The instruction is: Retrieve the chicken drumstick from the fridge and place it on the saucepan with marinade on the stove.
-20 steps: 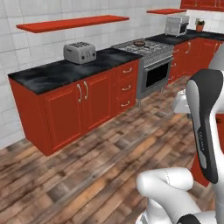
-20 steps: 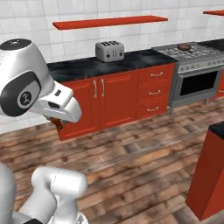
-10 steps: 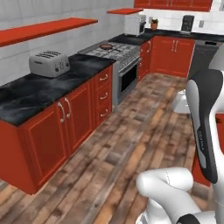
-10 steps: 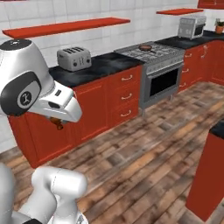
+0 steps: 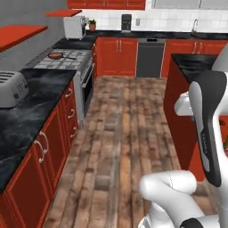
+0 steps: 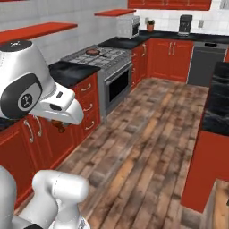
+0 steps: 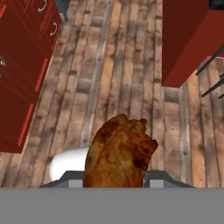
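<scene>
The chicken drumstick point(image 7: 119, 153), a lumpy brown piece of meat, sits between my gripper's point(image 7: 114, 178) fingers in the hand view, above the wooden floor. My gripper is shut on it. From the right base view the drumstick point(image 6: 59, 126) peeks out as a small brown lump under the white hand, in front of the red cabinets. The saucepan point(image 5: 55, 55) point(image 6: 92, 52) with orange-red marinade point(image 5: 54, 55) stands on the grey stove point(image 5: 67, 60) point(image 6: 107, 57), far ahead along the left counter. The fridge is out of view.
A toaster point(image 5: 11, 88) stands on the black counter at my left. A microwave point(image 5: 75, 26) point(image 6: 128, 26) sits beyond the stove. A red island point(image 5: 189, 84) point(image 6: 214, 134) bounds the right side. The wooden floor aisle point(image 5: 129, 129) runs between them toward a dishwasher point(image 5: 149, 58).
The whole picture has swung as the base turned: the counter and stove have slid to the left and the aisle now runs ahead. The arm's pose and its grip look unchanged.
</scene>
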Tool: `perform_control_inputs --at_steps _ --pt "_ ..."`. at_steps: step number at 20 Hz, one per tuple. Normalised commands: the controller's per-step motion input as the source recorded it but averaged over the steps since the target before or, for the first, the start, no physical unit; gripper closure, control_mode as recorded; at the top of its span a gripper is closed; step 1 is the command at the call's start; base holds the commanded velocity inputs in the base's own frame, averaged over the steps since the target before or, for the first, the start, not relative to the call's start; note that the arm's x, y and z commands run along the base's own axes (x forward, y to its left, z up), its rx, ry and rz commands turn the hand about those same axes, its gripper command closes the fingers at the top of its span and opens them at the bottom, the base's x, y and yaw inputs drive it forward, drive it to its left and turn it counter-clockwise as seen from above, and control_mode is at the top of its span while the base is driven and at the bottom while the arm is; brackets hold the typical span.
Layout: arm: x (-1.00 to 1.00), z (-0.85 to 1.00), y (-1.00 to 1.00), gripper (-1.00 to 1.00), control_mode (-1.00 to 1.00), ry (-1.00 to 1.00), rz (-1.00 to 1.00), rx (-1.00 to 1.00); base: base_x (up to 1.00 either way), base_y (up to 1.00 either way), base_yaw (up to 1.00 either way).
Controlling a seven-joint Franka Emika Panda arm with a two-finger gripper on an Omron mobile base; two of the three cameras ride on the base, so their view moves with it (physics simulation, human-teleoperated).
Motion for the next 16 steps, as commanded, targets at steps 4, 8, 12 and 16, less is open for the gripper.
perform_control_inputs --at_steps 4,8,12,16 --pt "0.00 0.00 0.00 1.00 1.00 0.00 0.00 0.00 0.95 0.67 -0.64" --pt "0.00 0.00 0.00 1.00 1.00 0.00 0.00 0.00 1.00 0.58 -0.48" --pt "0.00 0.00 0.00 1.00 1.00 0.00 0.00 0.00 1.00 0.07 -0.16" --pt "0.00 0.00 0.00 1.00 1.00 0.00 0.00 0.00 1.00 0.02 -0.10"
